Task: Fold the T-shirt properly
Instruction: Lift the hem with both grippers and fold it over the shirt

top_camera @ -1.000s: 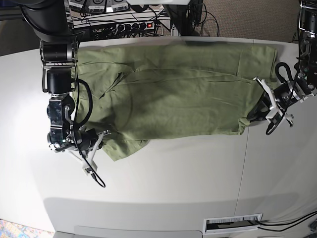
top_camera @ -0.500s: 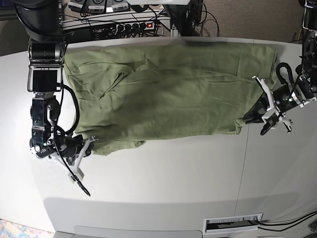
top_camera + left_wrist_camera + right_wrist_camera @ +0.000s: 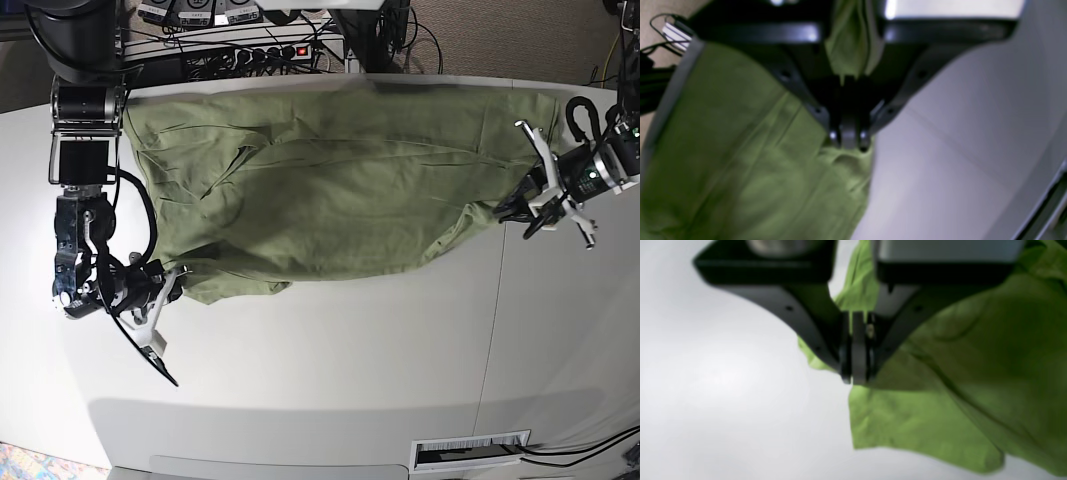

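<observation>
The olive-green T-shirt (image 3: 330, 190) lies spread across the back half of the white table (image 3: 340, 350), wrinkled and stretched between both arms. My left gripper (image 3: 507, 211), on the base view's right, is shut on the shirt's lower right corner. In the left wrist view the gripper (image 3: 848, 141) pinches a fold of green cloth (image 3: 723, 166). My right gripper (image 3: 177, 284), on the base view's left, is shut on the shirt's lower left corner. In the right wrist view the gripper (image 3: 856, 375) clamps the cloth's edge (image 3: 973, 373), and the cloth hangs slightly off the table.
A power strip and cables (image 3: 262, 50) sit just behind the table's back edge. A seam in the tabletop (image 3: 492, 320) runs front to back on the right. A white slotted plate (image 3: 470, 452) sits at the front edge.
My right gripper pulled the shirt's lower left corner to the left. My left gripper moved up and right with its corner. The shirt is drawn out wider and flatter.
</observation>
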Controlling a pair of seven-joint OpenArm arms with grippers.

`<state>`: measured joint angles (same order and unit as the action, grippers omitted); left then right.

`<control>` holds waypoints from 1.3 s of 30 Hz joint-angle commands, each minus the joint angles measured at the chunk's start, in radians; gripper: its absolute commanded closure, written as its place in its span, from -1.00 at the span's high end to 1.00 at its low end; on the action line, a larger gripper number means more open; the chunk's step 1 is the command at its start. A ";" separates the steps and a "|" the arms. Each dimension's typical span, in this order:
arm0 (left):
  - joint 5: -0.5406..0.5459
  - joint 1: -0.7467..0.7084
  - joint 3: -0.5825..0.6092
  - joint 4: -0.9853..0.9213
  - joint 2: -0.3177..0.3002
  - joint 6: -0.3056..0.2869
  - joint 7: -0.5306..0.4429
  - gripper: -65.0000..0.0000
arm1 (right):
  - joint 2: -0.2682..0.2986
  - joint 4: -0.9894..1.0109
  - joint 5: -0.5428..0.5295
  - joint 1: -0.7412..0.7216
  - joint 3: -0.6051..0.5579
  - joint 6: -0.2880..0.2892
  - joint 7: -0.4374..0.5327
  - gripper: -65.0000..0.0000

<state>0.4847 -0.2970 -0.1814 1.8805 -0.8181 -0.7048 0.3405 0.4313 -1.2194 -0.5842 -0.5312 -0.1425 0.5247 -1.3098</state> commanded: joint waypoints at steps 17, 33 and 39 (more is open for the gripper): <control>0.093 -0.200 -0.169 0.016 -0.021 0.007 -0.015 -1.00 | 0.051 -0.058 -0.093 0.050 0.006 0.030 -0.046 -1.00; -0.043 -0.307 -0.169 0.015 -0.021 0.007 -0.015 -1.00 | 0.143 -0.116 -0.100 0.094 0.006 0.032 -0.045 -1.00; -0.044 -0.307 -0.169 0.015 -0.022 0.007 -0.015 -1.00 | 0.145 -0.116 -0.115 0.094 0.006 0.033 -0.051 -1.00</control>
<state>0.4301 -0.6033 -0.3370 1.8832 -0.8181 -0.7033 0.3439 0.5571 -1.3178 -0.6872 -0.4072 -0.1444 0.5514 -1.3636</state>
